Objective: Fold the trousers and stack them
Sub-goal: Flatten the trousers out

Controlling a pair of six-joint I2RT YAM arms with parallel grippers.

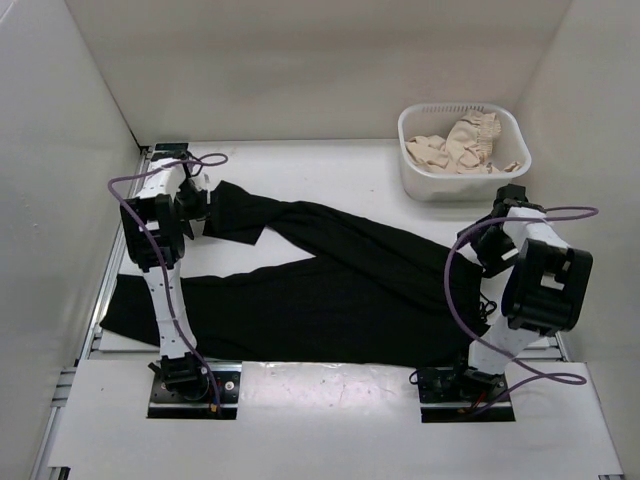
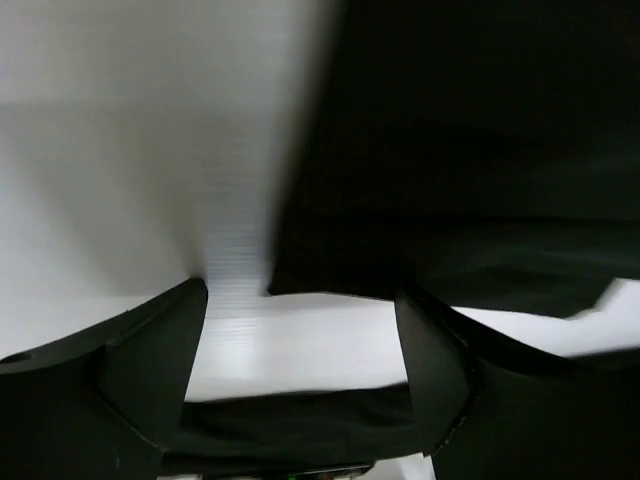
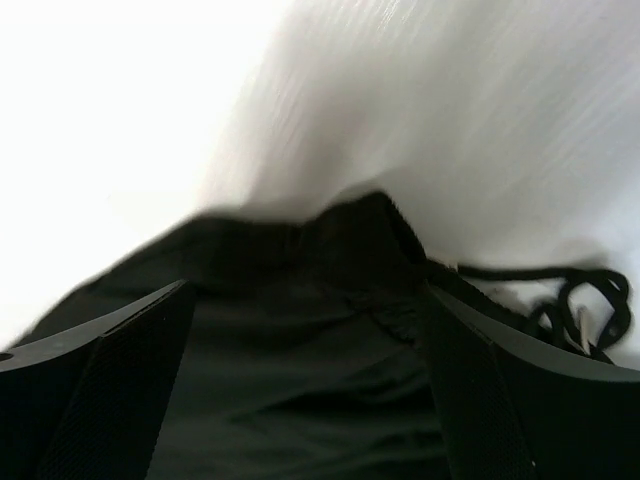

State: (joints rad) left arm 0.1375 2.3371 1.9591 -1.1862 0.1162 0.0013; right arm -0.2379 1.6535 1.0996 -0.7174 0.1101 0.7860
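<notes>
The overhead view alone gives us the whole of the trousers (image 1: pixel 330 280). They are plain black and lie across the middle of the frame, with one leg reaching to the upper left, the other to the left edge, and the waist at the right. The left gripper (image 1: pixel 200 205) hangs at the end of the upper leg, and the right gripper (image 1: pixel 488 250) is by the waist.

Only the wrist views show us the jaws. The left pair is spread wide over bare table and a strip of black cloth, pinching nothing. The right pair is equally spread above the waistband, where a black drawstring (image 3: pixel 590 300) curls at the right edge.

The table (image 1: pixel 300 160) is white, with plain pale walls around it. At upper right a white basket (image 1: pixel 418 185) holds beige frilly garments (image 1: pixel 462 145).
</notes>
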